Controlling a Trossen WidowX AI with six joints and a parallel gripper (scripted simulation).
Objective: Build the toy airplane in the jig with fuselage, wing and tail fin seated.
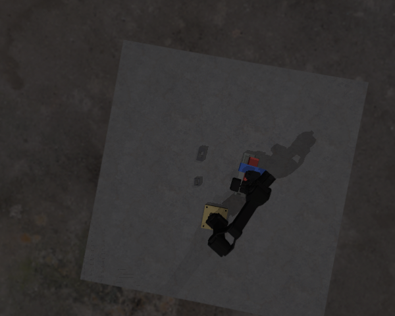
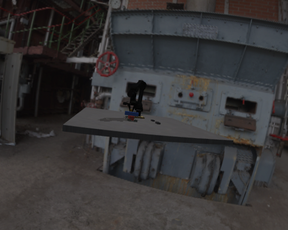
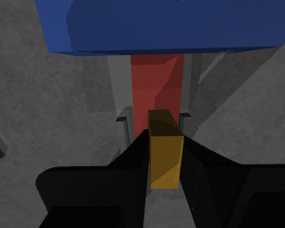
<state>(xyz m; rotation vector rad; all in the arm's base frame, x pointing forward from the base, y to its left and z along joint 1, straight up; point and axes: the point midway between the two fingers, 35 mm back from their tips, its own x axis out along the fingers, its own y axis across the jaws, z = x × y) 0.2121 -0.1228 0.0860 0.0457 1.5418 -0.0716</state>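
Grey tabletop; wrist view alone clearly shows pincer gripping yellow fin.

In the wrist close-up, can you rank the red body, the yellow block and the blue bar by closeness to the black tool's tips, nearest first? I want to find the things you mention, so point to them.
1. Yellow block (image 3: 166, 157): pinched between the tips of the tool (image 1: 248, 184) (image 3: 158, 133).
2. Red body (image 1: 253, 161) (image 2: 131, 117) (image 3: 157, 83): just beyond and below.
3. Blue bar (image 1: 247, 168) (image 2: 131, 113) (image 3: 166, 26): farthest, across the top.
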